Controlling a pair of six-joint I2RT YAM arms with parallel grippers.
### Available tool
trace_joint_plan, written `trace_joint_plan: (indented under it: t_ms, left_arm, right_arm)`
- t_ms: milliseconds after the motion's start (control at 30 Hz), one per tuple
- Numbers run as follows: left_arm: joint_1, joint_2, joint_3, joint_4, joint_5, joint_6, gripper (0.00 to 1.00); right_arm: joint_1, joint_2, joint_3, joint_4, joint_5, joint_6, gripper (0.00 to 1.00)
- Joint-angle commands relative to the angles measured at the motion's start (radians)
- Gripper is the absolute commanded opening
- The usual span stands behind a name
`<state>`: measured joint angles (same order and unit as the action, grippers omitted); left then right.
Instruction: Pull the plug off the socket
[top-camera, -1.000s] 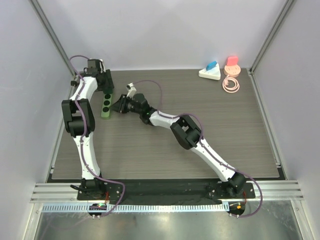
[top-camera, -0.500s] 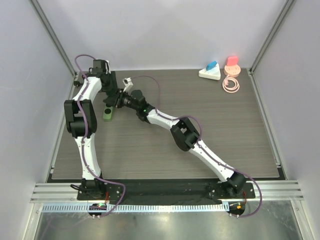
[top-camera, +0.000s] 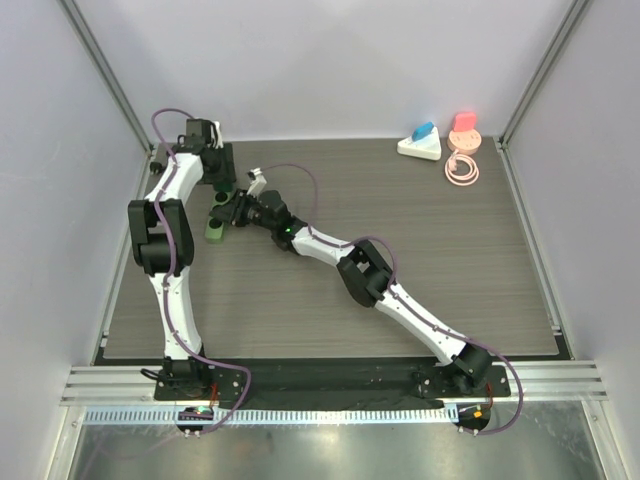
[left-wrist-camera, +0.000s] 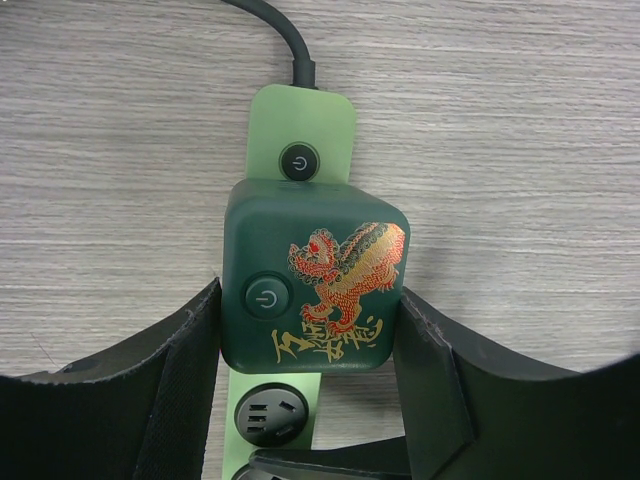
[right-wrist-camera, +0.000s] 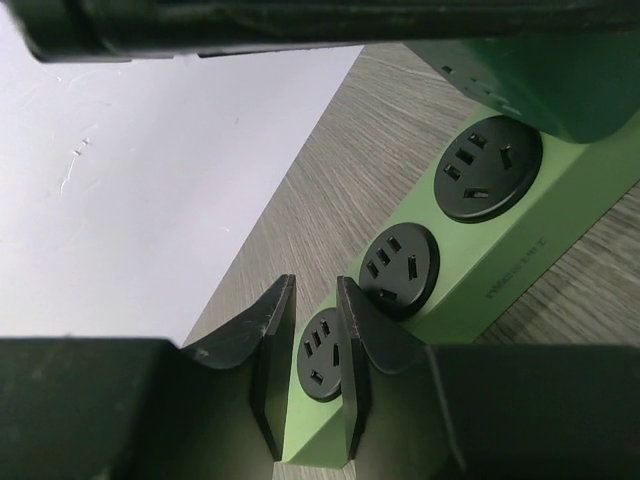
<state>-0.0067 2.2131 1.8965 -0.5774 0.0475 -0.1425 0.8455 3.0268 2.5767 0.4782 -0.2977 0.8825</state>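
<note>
A dark green plug (left-wrist-camera: 315, 280) with a red and gold dragon print sits on the light green socket strip (left-wrist-camera: 300, 120). My left gripper (left-wrist-camera: 310, 305) is shut on the plug, one finger against each of its side faces. In the top view the left gripper (top-camera: 222, 186) covers the strip's far part and hides most of the plug. My right gripper (top-camera: 234, 212) is over the strip's near end (top-camera: 214, 230). In the right wrist view its jaws (right-wrist-camera: 315, 295) stand almost together with a narrow gap, nothing clamped, right at the last socket of the strip (right-wrist-camera: 500, 270). The plug (right-wrist-camera: 540, 80) shows at upper right.
A black cord (left-wrist-camera: 282, 35) leaves the strip's far end. The left wall (top-camera: 100, 200) stands close beside the strip. At the back right sit a white wedge with a blue piece (top-camera: 420, 143), a pink block (top-camera: 464, 128) and a coiled pink cable (top-camera: 461, 169).
My left gripper stayed at the strip's plug end. The right gripper slid left, from beside the strip to over its near end.
</note>
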Motion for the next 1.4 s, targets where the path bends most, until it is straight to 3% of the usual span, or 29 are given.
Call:
trace_joint_plan:
  t_ms: [0,133,200,300,467,567,667,733,833,1000,1200,1367]
  left_arm:
    - [-0.035,-0.036,0.032,-0.122,0.115,-0.019,0.00]
    - [-0.041,-0.013,0.056,-0.133,0.120,-0.045,0.00]
    - [-0.041,0.005,0.061,-0.136,0.135,-0.052,0.00]
    - [-0.041,0.019,0.070,-0.144,0.144,-0.068,0.00]
    - [-0.042,0.023,0.098,-0.174,0.138,-0.100,0.00]
    - [-0.039,0.025,0.108,-0.190,0.117,-0.111,0.00]
    - [-0.026,0.077,0.195,-0.280,0.109,-0.141,0.00]
    - [-0.013,0.146,0.324,-0.385,0.132,-0.164,0.00]
    - [-0.013,0.197,0.427,-0.446,0.132,-0.180,0.00]
    - [-0.006,0.186,0.420,-0.418,0.173,-0.230,0.00]
    - [-0.001,0.079,0.276,-0.247,0.267,-0.273,0.00]
    - [-0.016,0.059,0.327,-0.332,0.024,-0.305,0.00]
  right_arm:
    - [0.013,0.030,-0.016,-0.082,0.034,-0.028,0.29]
    - [0.010,0.023,-0.046,-0.115,0.034,-0.036,0.29]
    - [0.006,0.014,-0.035,-0.214,0.087,-0.051,0.28]
    - [-0.016,0.027,-0.024,-0.262,0.100,0.025,0.28]
    - [-0.033,0.037,0.008,-0.318,0.077,0.029,0.25]
    - [-0.034,0.009,-0.058,-0.284,0.072,0.071,0.25]
    - [-0.042,0.026,-0.032,-0.320,0.062,0.140,0.19]
    - [-0.049,0.030,-0.015,-0.339,0.062,0.212,0.10]
    - [-0.056,0.029,-0.020,-0.371,0.068,0.304,0.06]
    - [-0.057,0.053,-0.003,-0.368,0.046,0.398,0.06]
    - [-0.059,0.053,-0.013,-0.352,0.039,0.432,0.08]
    - [-0.060,0.052,-0.018,-0.348,0.048,0.444,0.12]
